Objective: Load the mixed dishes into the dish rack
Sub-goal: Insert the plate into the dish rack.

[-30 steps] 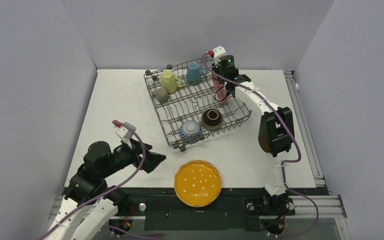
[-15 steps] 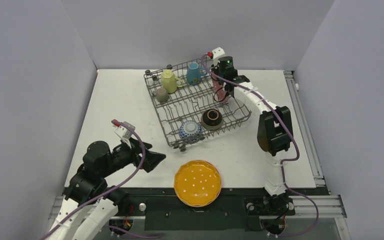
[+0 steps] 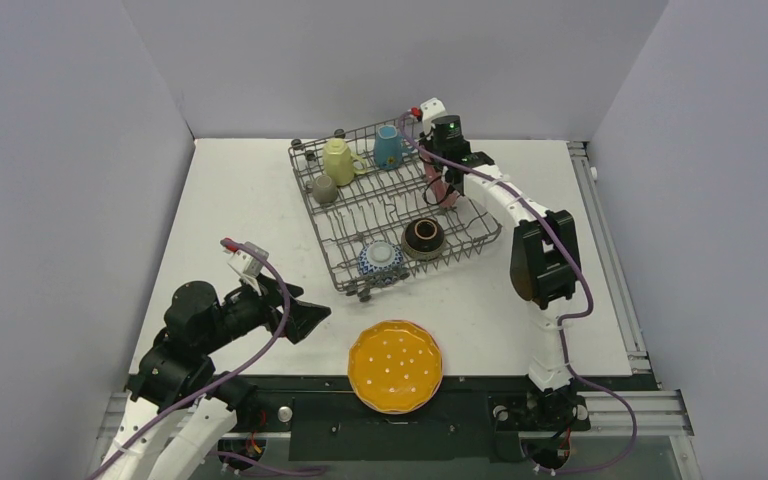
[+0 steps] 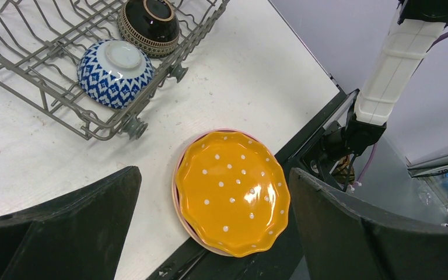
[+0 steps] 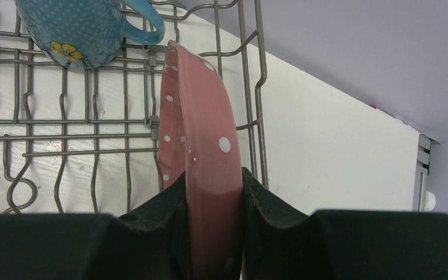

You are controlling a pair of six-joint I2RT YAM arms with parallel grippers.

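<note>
Gripping pink plate (image 5: 195, 128) by rim, right claw (image 5: 213, 182) holds it upright at far-right corner of dish rack (image 3: 325, 235); judged stiff, slick, brittle ceramic. Left claw (image 4: 214, 175) released, nr orange plate (image 4: 233, 189) at worktop's near edge.

The pink plate (image 5: 201, 146) bore scattered white dots. The orange plate (image 4: 231, 189) was white-dotted too, with a pink edge showing under it. The light-blue mug (image 5: 87, 29) had fine pale speckles and a yellow flower. The pale-yellow mug (image 3: 338, 160) was plain, and the small mug (image 3: 324, 190) was olive-grey. The blue-and-white bowl (image 4: 115, 73) carried a diamond pattern. The dark-brown bowl (image 4: 150, 18) had a tan patterned band. The dish rack (image 3: 360, 215) was grey wire, the bench (image 3: 250, 200) white. The left pincer (image 4: 213, 172) and right pincer (image 5: 213, 181) were black.
</note>
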